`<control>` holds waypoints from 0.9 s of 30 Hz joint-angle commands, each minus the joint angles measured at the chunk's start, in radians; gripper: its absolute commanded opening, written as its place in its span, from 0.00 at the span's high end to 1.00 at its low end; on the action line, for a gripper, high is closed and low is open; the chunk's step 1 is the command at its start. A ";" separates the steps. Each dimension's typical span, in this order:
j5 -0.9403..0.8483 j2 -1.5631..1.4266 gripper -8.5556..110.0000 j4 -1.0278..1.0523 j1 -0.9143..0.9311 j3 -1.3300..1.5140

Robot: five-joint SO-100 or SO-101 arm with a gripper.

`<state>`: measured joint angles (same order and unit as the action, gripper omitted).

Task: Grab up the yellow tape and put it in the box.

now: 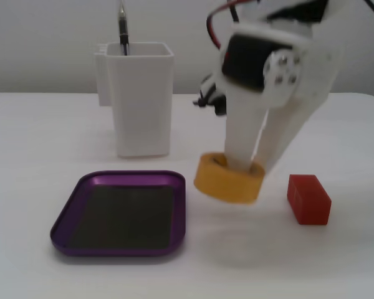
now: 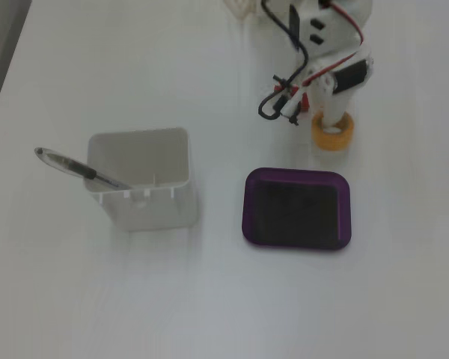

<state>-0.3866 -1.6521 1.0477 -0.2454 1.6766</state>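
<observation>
The yellow tape (image 1: 229,182) is a thick roll, tilted and held a little above the table, just right of the box in a fixed view. My gripper (image 1: 252,167) is shut on it, with one finger down in the hollow core and the other outside the right wall. The box (image 1: 121,249) is a shallow purple tray with a dark bottom, empty, to the tape's left. In the other fixed view, from above, the tape (image 2: 333,136) hangs under the gripper (image 2: 331,123), just beyond the box's (image 2: 295,173) far right corner.
A tall white container (image 1: 140,99) with a pen (image 1: 123,28) in it stands behind the tray; it also shows in the view from above (image 2: 142,191). A red block (image 1: 308,199) lies right of the tape. The white table's front is bare.
</observation>
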 commanded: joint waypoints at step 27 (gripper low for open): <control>0.192 0.489 0.93 -0.052 0.201 -0.523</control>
<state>-0.1933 -1.1735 1.0063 -0.0476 1.1980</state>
